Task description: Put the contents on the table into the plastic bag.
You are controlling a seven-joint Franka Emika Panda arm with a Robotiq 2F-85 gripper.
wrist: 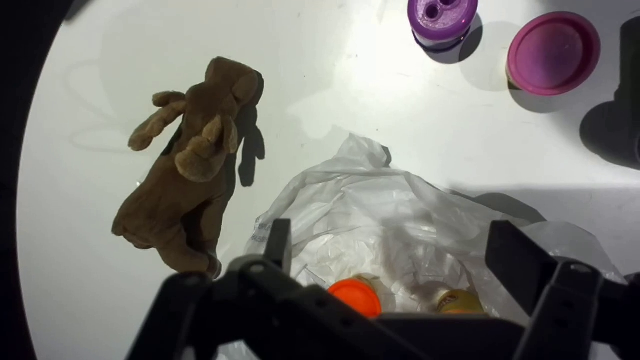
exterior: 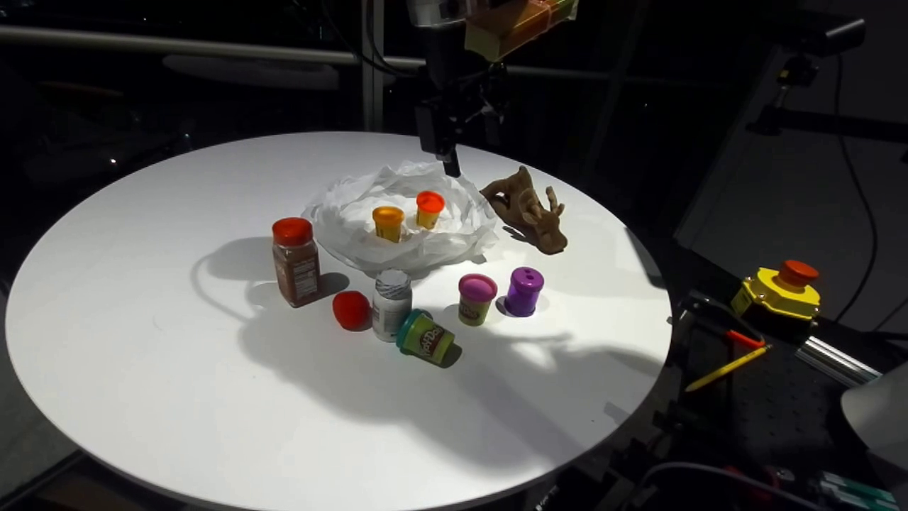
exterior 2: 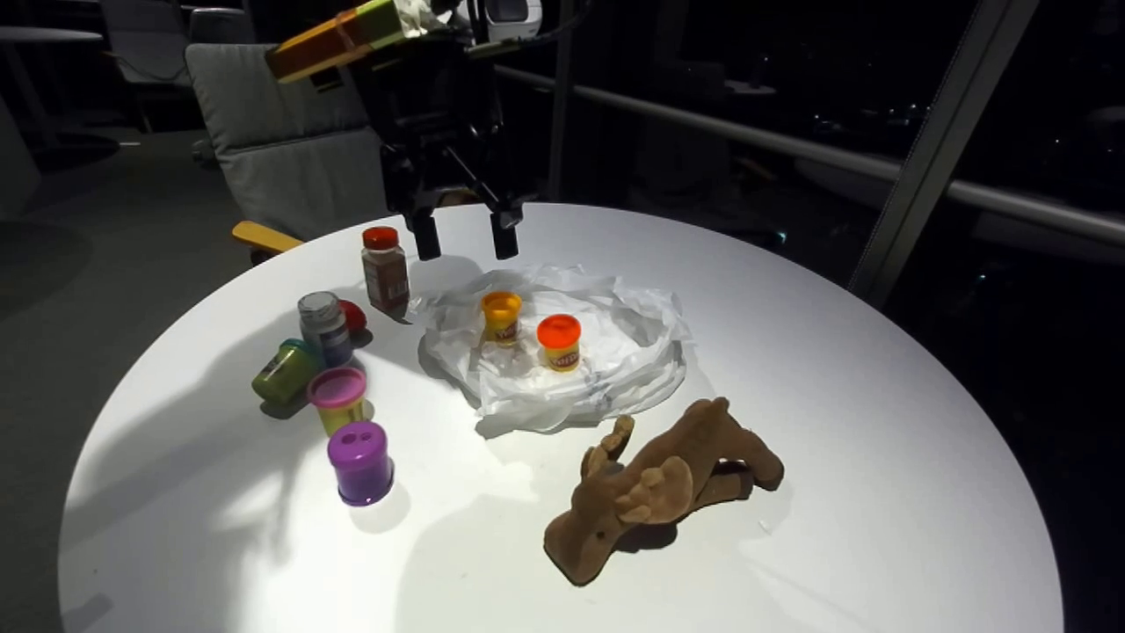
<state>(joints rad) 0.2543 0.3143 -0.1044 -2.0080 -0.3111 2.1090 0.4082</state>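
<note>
The white plastic bag lies spread open on the table, holding an orange-lidded tub and a red-lidded tub. Outside it stand a red-capped spice jar, a clear-topped jar, a pink-lidded tub and a purple container. A red ball and a tipped green tub are beside the clear-topped jar. A brown plush moose lies near the bag. Above the bag, my gripper is open, its fingers wide apart with nothing between them.
The round white table has its curved edge all around. A grey chair stands behind it in an exterior view. A yellow box with a red button and a pencil lie on a dark surface beside the table.
</note>
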